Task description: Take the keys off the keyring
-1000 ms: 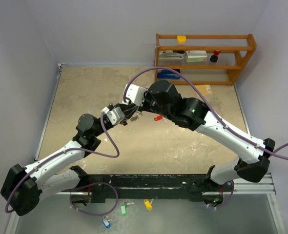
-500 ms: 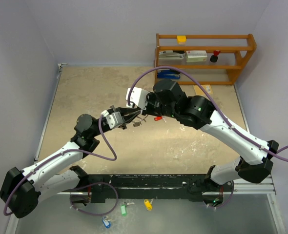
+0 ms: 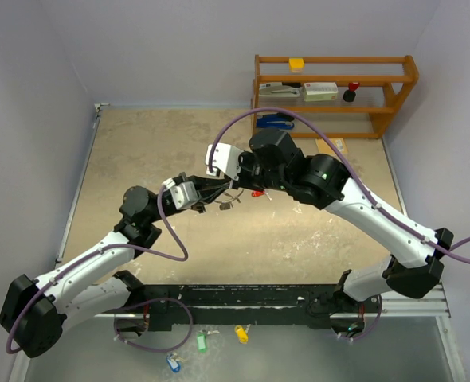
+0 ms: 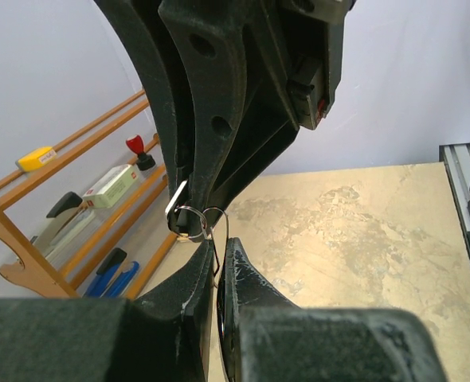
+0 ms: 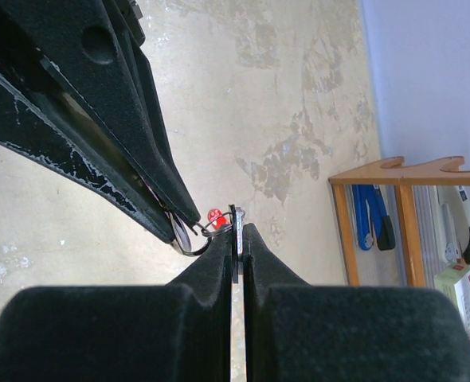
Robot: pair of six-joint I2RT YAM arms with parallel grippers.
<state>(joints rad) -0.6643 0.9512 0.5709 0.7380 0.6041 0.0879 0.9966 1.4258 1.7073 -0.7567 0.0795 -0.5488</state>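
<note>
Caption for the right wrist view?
Right tool pinching a key edge-on while left tool holds the keyring, red tag behind.

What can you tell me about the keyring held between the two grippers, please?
The keyring is a thin round loop of bright silver wire, held in the air between both grippers' tips. The left gripper is shut on a thin metal piece joined to it, wire or key edge I cannot tell; the right gripper pinches a flat silver key threaded on it. Its key count is unclear.
</note>
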